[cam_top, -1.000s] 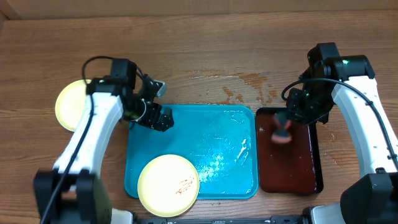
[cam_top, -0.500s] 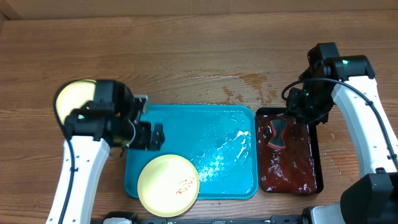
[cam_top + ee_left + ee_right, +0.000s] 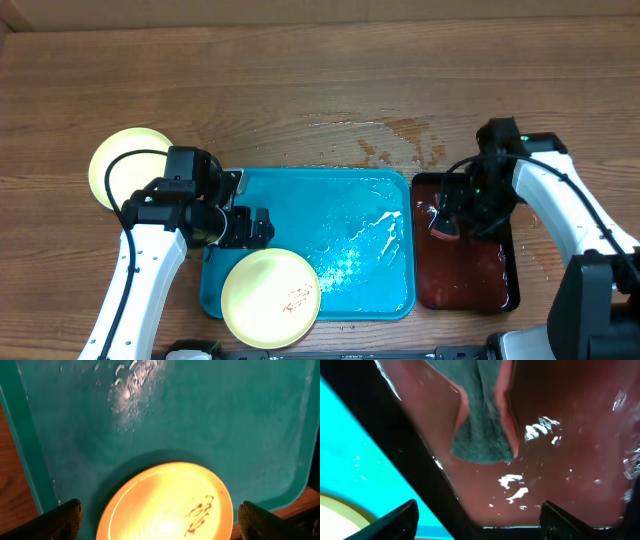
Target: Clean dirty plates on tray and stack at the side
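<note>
A pale yellow dirty plate (image 3: 270, 297) with a red sauce smear (image 3: 199, 513) lies at the front left of the turquoise tray (image 3: 350, 200). My left gripper (image 3: 256, 228) hovers just behind it, open, and in the left wrist view the plate (image 3: 167, 502) sits between the wide-spread fingertips (image 3: 62, 519) without touching them. Another pale yellow plate (image 3: 122, 162) rests on the table left of the tray. My right gripper (image 3: 452, 212) is open over the dark red tray (image 3: 500, 285). A grey-green sponge with pink edges (image 3: 482, 420) lies loose in that tray's water, beyond the fingers.
The turquoise tray (image 3: 210, 415) is wet, with puddles glinting near its middle. Water is spilled on the wooden table (image 3: 400, 140) behind both trays. A black rim (image 3: 420, 455) separates the red tray from the turquoise one (image 3: 350, 455).
My left arm swung from the tray's back-left corner forward to the smeared plate. My right gripper opened and let the sponge drop into the dark red tray.
</note>
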Action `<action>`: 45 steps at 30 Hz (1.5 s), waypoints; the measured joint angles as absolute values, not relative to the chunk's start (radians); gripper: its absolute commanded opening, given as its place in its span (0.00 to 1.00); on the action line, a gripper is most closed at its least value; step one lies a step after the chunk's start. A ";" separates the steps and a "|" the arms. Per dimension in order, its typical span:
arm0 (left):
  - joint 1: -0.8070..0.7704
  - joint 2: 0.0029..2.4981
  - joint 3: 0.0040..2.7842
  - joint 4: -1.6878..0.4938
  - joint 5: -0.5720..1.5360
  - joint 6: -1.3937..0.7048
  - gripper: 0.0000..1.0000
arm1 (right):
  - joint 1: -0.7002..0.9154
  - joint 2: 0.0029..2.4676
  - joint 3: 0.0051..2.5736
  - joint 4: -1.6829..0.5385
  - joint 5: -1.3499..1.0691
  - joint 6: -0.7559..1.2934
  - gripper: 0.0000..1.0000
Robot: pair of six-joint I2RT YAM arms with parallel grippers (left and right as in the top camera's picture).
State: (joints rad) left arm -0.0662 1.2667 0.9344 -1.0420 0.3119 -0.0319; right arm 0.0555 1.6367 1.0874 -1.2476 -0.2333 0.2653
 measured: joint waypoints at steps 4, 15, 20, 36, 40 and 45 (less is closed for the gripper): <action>-0.066 1.267 0.934 -1.020 0.315 -0.032 0.88 | 0.056 1.637 1.084 -1.242 -0.247 0.265 0.86; -0.066 1.267 0.934 -1.135 0.243 -0.048 0.81 | 0.056 1.637 1.084 -1.242 -0.258 0.277 1.00; -0.066 1.267 0.934 -1.187 0.173 -0.054 0.74 | 0.056 1.637 1.084 -1.241 -0.258 0.276 1.00; -0.066 1.460 0.934 -1.176 0.146 -0.053 0.73 | 0.056 1.637 1.084 -1.238 -0.276 0.278 1.00; -0.066 1.554 0.934 -1.160 0.153 -0.052 0.59 | 0.056 1.637 1.084 -1.238 -0.282 0.277 1.00; -0.066 1.631 0.934 -1.155 0.204 -0.031 0.61 | 0.056 1.637 1.084 -1.234 -0.282 0.278 1.00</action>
